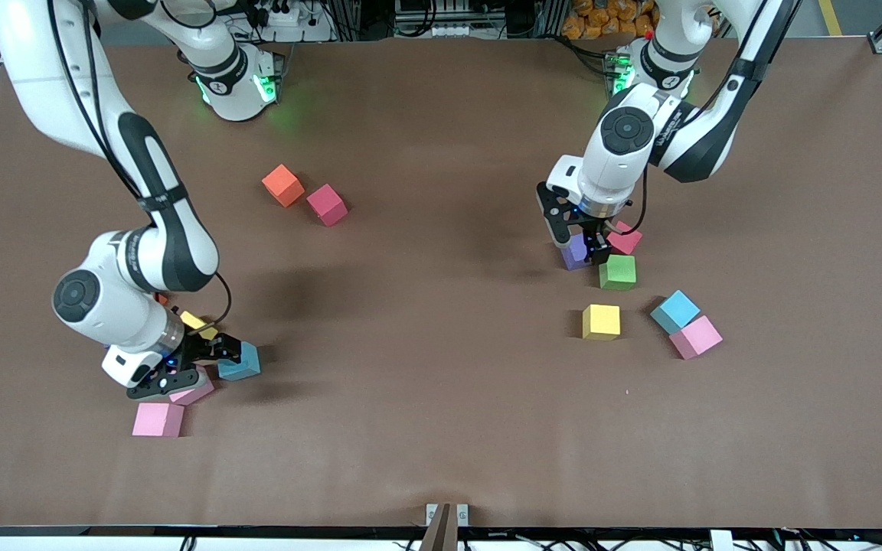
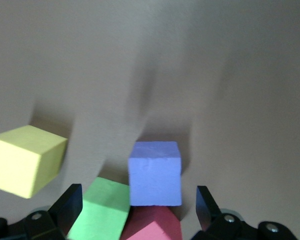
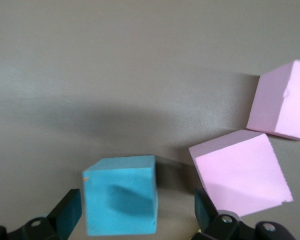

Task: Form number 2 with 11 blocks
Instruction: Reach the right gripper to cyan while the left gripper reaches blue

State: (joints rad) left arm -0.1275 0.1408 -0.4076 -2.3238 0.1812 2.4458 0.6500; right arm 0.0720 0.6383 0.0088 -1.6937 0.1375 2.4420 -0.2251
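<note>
Front view first: the blocks lie scattered in three loose groups on the table. Up at the table's 11 o'clock, an orange block sits just beside a crimson block, well apart from both arms.

Toward the left arm's end, the left hand is well above the table and open, its fingers over a purple block. It's crowded there: a second crimson block sits at the purple's 2 o'clock and a green block at its 4 o'clock. A yellow block lies at the green's 6 o'clock. Nearby, a light blue block touches a pink block at its 5 o'clock.

Toward the right arm's end, the right hand is low and open by a second light blue block. A second yellow block is at that block's 10 o'clock. A second pink block is half hidden under the hand, and a third pink block is at its 7 o'clock.

Left wrist view: the purple block stands below the spread fingers, touching neither. The green and crimson blocks press close against it, and the yellow one sits apart.

Right wrist view: the light blue block sits between the open fingers, with one pink block just beside a fingertip.
</note>
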